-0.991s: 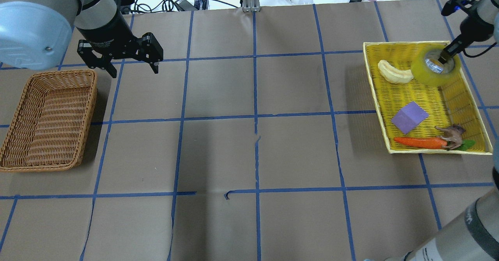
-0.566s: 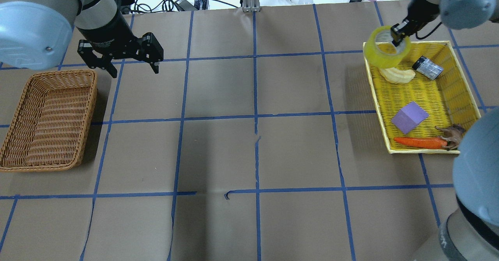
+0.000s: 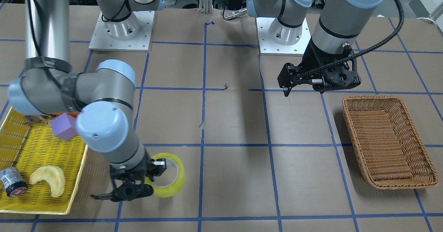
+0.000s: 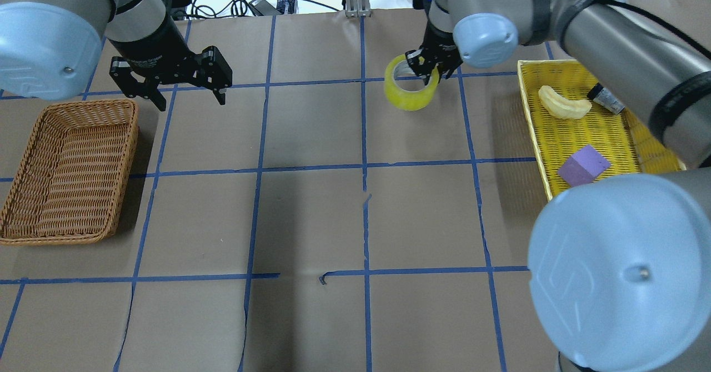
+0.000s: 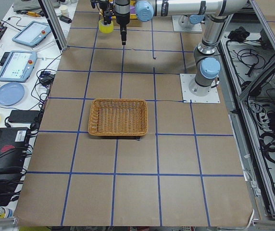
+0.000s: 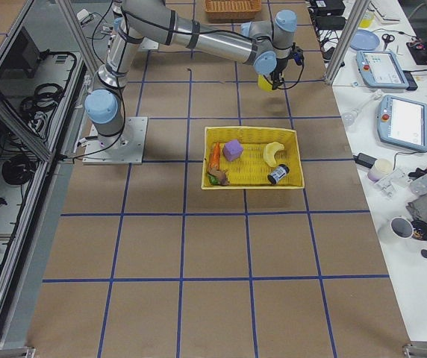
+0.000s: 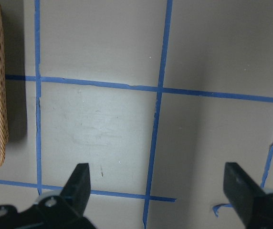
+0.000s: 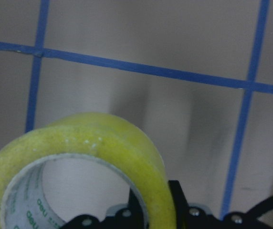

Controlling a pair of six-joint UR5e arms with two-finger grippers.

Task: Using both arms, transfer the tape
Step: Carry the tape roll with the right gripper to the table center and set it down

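Observation:
The yellow tape roll [image 4: 410, 93] hangs above the table's far middle, left of the yellow tray. My right gripper [image 4: 425, 70] is shut on the roll's wall, one finger inside the ring. The roll also shows in the front view [image 3: 172, 180] and fills the lower left of the right wrist view [image 8: 103, 143]. My left gripper [image 4: 191, 101] is open and empty. It hovers over the paper to the right of the wicker basket [image 4: 78, 104], far to the left of the tape. The left wrist view shows its fingertips [image 7: 81, 174] wide apart over bare paper.
The yellow tray [image 4: 561, 139] at the right holds a banana-shaped piece [image 4: 561, 104], a purple block [image 4: 583, 165] and a small dark cylinder [image 4: 608, 99]. The right arm's elbow [image 4: 616, 272] covers the tray's near end. Blue tape lines grid the brown paper.
My right gripper has carried the tape out of the yellow tray and leftward to above the table's far middle. The left arm has not moved.

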